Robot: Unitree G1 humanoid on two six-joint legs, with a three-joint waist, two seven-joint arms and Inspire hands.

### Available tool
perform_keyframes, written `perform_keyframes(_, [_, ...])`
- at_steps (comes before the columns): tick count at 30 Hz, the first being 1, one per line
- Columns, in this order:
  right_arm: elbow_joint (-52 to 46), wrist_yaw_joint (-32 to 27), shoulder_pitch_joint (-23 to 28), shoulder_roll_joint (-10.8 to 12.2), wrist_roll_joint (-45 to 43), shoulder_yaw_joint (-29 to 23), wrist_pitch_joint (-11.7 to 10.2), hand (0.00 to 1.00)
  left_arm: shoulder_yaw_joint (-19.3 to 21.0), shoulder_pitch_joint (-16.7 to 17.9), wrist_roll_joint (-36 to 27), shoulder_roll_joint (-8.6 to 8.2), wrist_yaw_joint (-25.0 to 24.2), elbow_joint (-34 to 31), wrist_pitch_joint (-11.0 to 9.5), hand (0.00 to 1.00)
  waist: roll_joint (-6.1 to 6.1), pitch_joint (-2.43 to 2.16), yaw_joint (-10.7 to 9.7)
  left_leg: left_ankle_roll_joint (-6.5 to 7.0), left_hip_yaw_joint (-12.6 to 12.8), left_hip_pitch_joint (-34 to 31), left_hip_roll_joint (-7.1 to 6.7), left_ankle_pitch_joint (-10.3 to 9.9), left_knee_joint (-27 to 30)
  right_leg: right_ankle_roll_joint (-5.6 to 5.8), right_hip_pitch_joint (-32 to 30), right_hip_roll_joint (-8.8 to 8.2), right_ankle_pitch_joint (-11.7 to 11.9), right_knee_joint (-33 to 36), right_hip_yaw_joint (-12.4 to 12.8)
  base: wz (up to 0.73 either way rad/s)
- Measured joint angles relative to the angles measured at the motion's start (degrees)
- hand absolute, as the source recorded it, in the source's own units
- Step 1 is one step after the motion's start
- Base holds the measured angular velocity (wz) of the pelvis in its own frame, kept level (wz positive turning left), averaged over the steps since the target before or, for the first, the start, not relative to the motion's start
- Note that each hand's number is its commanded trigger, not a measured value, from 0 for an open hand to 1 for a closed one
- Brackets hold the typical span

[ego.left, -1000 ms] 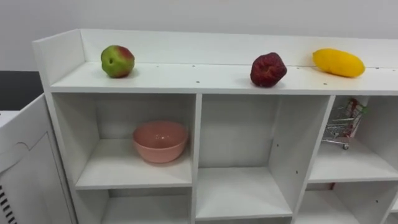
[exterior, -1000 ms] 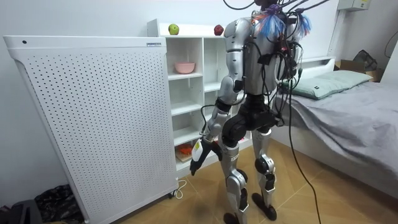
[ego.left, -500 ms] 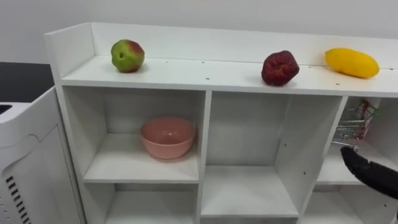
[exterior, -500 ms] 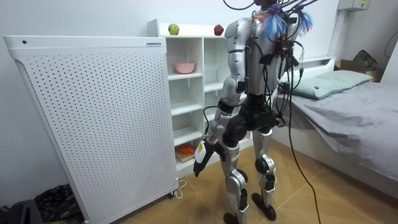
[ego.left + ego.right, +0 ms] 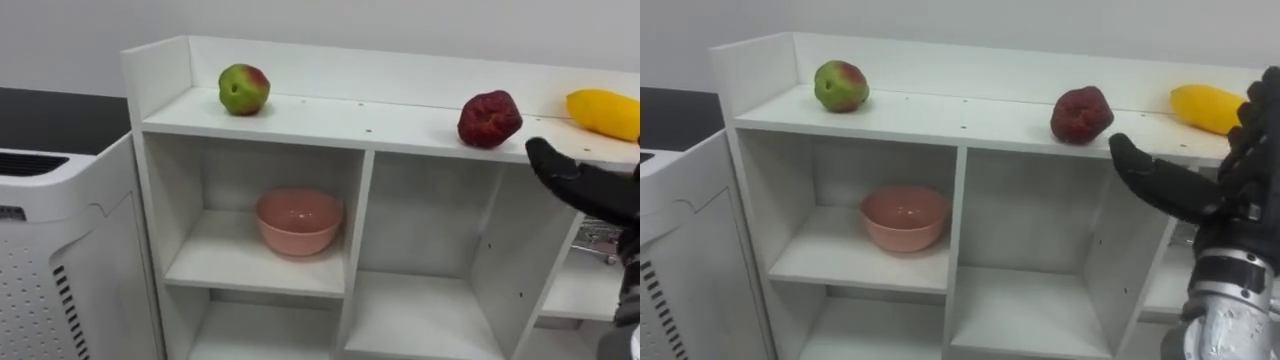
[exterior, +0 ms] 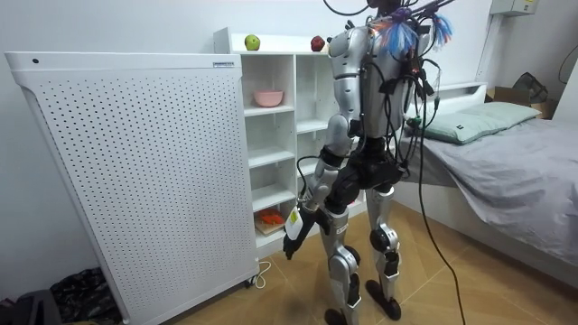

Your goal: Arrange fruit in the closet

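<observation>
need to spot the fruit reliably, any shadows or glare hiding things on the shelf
Left eye view: no glare; the apple, red fruit and yellow fruit sit in even light; the bowl is in a shaded cubby yet plain. Right eye view: the dark robot hand blocks part of the right cubby. Room view: even light on the shelf.

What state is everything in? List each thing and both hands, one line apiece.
Apple: resting on the top shelf, untouched.
Dark red fruit: on the top shelf, untouched.
Yellow fruit: lying on the top shelf.
Pink bowl: upright, in the upper left compartment.
Right hand: open, empty, raised near the dark red fruit, not touching.
Left hand: open, empty, hanging low.
</observation>
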Motion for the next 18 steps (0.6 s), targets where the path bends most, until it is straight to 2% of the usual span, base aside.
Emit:
perform_keyframes(3, [0.3, 0.4, -0.2, -1.2, 0.5, 0.9, 0.0, 0.00, 0.0, 0.0, 0.0, 0.02, 0.2, 0.0, 0.3, 0.00, -0.03, 0.17, 1.1, 0.00, -0.3, -0.1, -0.07, 0.1, -0.1, 0.00, 0.3, -0.04, 0.0, -0.1, -0.3, 0.03])
perform_keyframes(5, [1.2, 0.4, -0.3, -1.5, 0.8, 1.5, 0.0, 0.00, -0.1, -0.1, 0.0, 0.07, 0.2, 0.0, 0.6, 0.00, -0.23, 0.17, 1.2, 0.02, -0.7, -0.1, -0.15, 0.2, 0.0, 0.00, 0.4, -0.14, 0.0, -0.1, -0.9, 0.11])
perform_keyframes(9, [4.6, 2.2, -1.6, -3.6, 2.9, 1.9, 0.7, 0.00, -0.8, -0.6, 0.0, 0.10, 0.1, 0.0, 0.6, 0.00, -0.82, 0.67, 1.5, 0.09, -1.2, -0.1, -0.42, 0.6, -0.2, 0.00, 0.3, -0.43, 0.0, -0.1, -1.6, 0.07])
perform_keyframes(11, [5.0, 2.7, -2.1, -3.7, 3.3, 1.9, 0.9, 0.00, -0.8, -0.6, 0.0, 0.22, 0.0, 0.0, 0.6, 0.00, -1.19, 0.83, 1.5, 0.05, -1.3, -0.2, -0.41, 0.7, -0.1, 0.00, 0.3, -0.43, 0.0, -0.1, -1.7, 0.03])
perform_keyframes(13, [5.3, 3.5, -2.5, -3.8, 3.7, 1.9, 0.9, 0.00, -0.8, -0.6, 0.0, 0.21, -0.3, 0.2, 0.7, 0.00, -1.42, 0.72, 1.5, 0.05, -1.4, -0.3, -0.42, 0.7, -0.1, 0.00, 0.3, -0.43, 0.0, -0.1, -1.7, 0.00])
perform_keyframes(18, [7.1, 5.9, -2.6, -4.0, 5.2, 1.9, 1.5, 0.00, -0.8, -0.8, 0.0, 0.41, -0.5, 0.2, 1.1, 0.00, -2.31, 0.06, 1.6, 0.07, -1.5, -0.9, -0.48, 0.7, 0.0, 0.00, 0.0, -0.50, 0.0, 0.0, -1.7, 0.00])
